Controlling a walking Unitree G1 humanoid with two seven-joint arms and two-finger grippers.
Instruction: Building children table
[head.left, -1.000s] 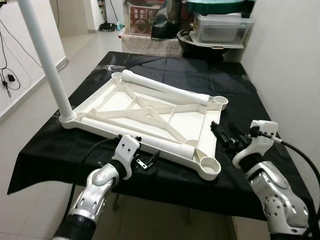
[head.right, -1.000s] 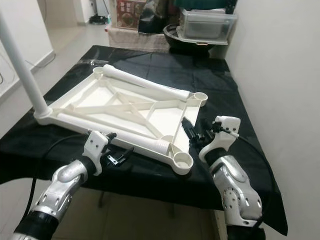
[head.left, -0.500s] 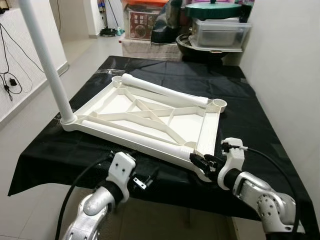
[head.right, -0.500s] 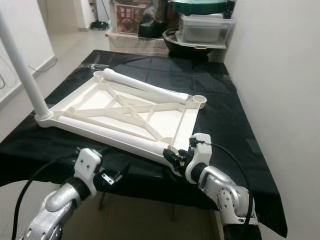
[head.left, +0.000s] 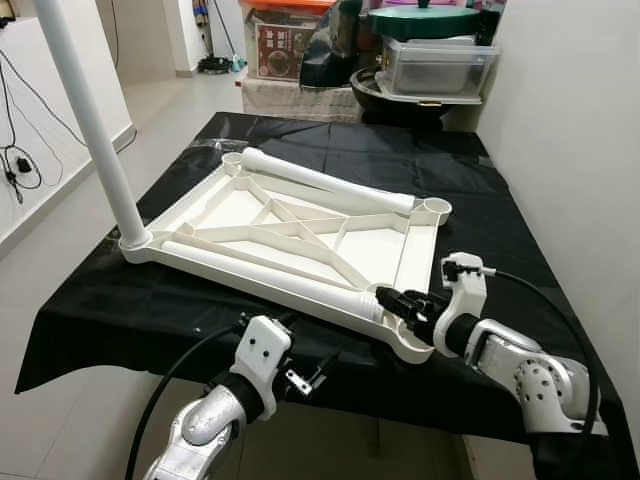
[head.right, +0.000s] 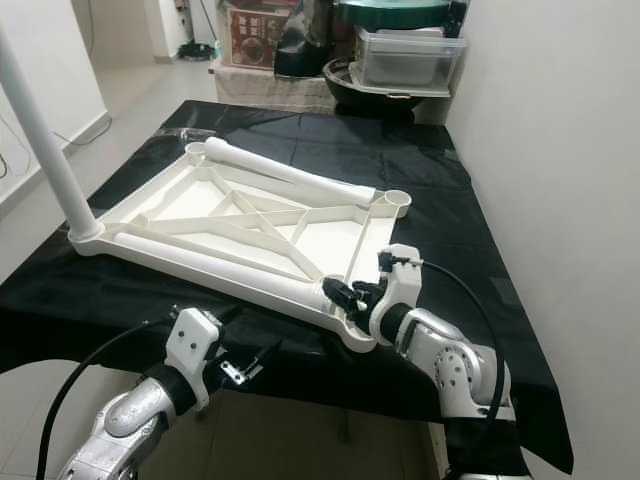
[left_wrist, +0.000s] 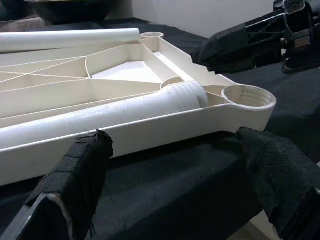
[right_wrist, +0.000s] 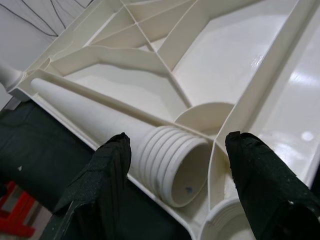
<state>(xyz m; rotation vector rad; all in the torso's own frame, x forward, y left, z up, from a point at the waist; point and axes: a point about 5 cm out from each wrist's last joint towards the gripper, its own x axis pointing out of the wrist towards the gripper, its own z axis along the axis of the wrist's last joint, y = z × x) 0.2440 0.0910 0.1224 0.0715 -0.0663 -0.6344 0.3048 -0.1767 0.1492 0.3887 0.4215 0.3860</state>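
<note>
The white tabletop (head.left: 300, 240) lay upside down on a table draped in black cloth (head.left: 90, 310), its ribbed underside facing up and a round socket at each corner. At its near left corner one white leg (head.left: 95, 130) stood upright, fitted into its socket. A second leg (head.left: 325, 182) lay flat along the far edge of the frame, and a third loose leg (head.left: 270, 280) lay along the near edge, its threaded end pointing toward the near right socket (head.left: 415, 340).

The left gripper (head.left: 310, 375) hung below and in front of the table's near edge, fingers (left_wrist: 80, 170) spread apart and holding nothing; its wrist view looked along the near rail of the tabletop toward the threaded end.

Further right, the right gripper (head.left: 392, 298) reached in over the near right corner, its fingers (right_wrist: 102, 170) parted on either side of the threaded end of the near leg, not closed on it. A dark basin (head.left: 415, 90) and a clear storage box (head.left: 440, 65) stood beyond the table's far end.
</note>
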